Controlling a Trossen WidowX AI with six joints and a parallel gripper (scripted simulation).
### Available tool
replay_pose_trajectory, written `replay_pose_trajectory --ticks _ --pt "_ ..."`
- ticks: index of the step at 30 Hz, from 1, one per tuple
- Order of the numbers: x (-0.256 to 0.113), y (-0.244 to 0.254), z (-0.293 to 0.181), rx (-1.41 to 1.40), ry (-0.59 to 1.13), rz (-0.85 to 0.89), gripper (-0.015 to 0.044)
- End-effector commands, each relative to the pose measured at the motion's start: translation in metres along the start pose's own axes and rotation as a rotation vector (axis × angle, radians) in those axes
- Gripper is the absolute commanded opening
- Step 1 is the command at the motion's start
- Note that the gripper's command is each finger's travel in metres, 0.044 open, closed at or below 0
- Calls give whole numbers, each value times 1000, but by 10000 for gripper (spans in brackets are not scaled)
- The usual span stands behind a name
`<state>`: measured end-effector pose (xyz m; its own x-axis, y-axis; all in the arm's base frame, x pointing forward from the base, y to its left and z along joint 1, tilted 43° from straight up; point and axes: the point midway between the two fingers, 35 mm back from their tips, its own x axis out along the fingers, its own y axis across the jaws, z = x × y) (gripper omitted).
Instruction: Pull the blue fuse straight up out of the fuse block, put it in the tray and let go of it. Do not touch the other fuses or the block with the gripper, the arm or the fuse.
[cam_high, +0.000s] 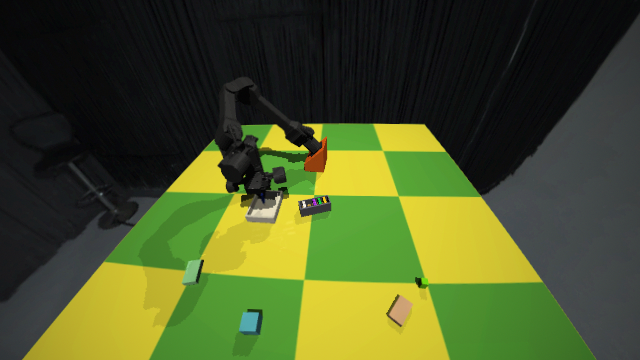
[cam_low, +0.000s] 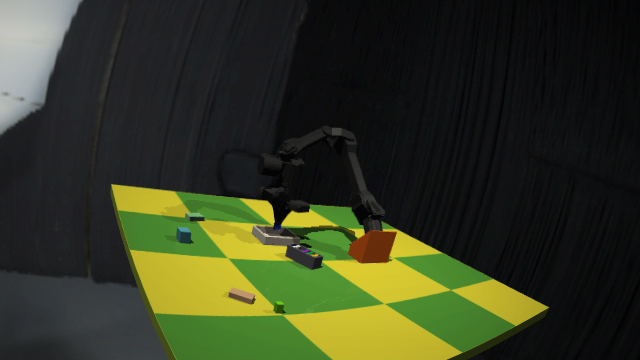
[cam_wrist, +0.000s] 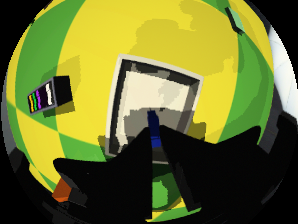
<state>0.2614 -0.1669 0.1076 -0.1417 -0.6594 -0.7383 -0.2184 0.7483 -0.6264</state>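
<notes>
My gripper (cam_high: 262, 193) (cam_low: 277, 223) is shut on the blue fuse (cam_high: 263, 199) (cam_low: 277, 227) (cam_wrist: 153, 119), which points down from the fingertips. The fuse is over the white tray (cam_high: 260, 219) (cam_low: 272, 241) (cam_wrist: 115, 100), towards the arm's side of it. Its lower end is low, at about rim height; whether it touches the tray floor cannot be told. The dark fuse block (cam_high: 316, 209) (cam_low: 299, 256) (cam_wrist: 63, 90) stands beside the tray, apart from the gripper. White (cam_wrist: 49, 94), purple (cam_wrist: 38, 99), green and yellow fuses sit in it.
An orange wedge (cam_high: 317, 161) (cam_low: 375, 248) (cam_wrist: 62, 190) stands by the arm's base. Farther off lie a pale green block (cam_high: 192, 272) (cam_low: 194, 216) (cam_wrist: 234, 21), a blue cube (cam_high: 250, 322) (cam_low: 183, 235), a tan block (cam_high: 400, 310) (cam_low: 241, 295) and a small green cube (cam_high: 423, 283) (cam_low: 279, 307).
</notes>
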Motion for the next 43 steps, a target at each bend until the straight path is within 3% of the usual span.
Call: replay_pose_trajectory --ticks 1,11,15,43 --pt "-1 0 0 1 -1 0 79" --pt "-4 0 0 0 -1 0 330" --pt "-37 1 -1 -6 3 -1 330" --pt "-36 2 -1 -11 5 0 330"
